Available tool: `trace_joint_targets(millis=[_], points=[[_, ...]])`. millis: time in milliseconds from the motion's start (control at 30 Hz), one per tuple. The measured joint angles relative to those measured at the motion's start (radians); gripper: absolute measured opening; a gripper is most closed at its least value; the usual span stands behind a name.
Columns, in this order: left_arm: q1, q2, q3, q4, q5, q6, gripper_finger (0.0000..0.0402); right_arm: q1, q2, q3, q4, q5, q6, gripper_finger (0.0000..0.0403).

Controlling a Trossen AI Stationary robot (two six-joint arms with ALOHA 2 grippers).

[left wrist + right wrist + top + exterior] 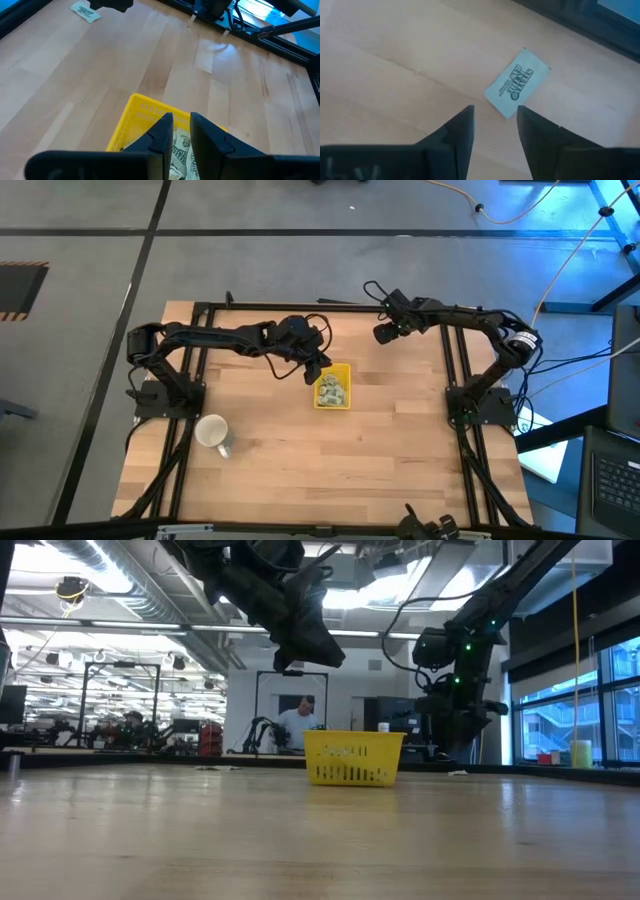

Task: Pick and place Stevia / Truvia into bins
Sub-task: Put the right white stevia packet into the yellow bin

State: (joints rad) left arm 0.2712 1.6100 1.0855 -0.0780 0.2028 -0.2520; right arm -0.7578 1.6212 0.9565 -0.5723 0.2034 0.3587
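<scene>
Hovering just above the yellow tray point(333, 388), the left gripper point(181, 131) keeps its fingers narrowly parted with nothing visible between them; its wrist view looks down on green-printed sweetener packets point(181, 152) heaped in the tray. From overhead those packets point(331, 391) are only a pale cluster, and the table-level view hides them behind the tray's slatted wall point(352, 772). The right gripper point(495, 131), fingers partly open and empty, hangs over one lone packet point(517, 82) lying flat on the wooden table point(330, 470), well apart from the tray. A white mug point(212, 433) lies near the left arm's base.
</scene>
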Motion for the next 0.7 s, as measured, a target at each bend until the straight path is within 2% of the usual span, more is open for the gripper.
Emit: trace_joint_targets(millis=[367,700], points=[[0.000,0.000,-0.001,0.000,0.000,-0.023,0.0058,-0.037,0.120,0.000,0.031,-0.040,-0.027,0.0119],[0.000,0.000,-0.001,0.000,0.000,-0.023,0.0058,-0.076,0.183,0.009,0.006,-0.060,-0.023,0.0116]])
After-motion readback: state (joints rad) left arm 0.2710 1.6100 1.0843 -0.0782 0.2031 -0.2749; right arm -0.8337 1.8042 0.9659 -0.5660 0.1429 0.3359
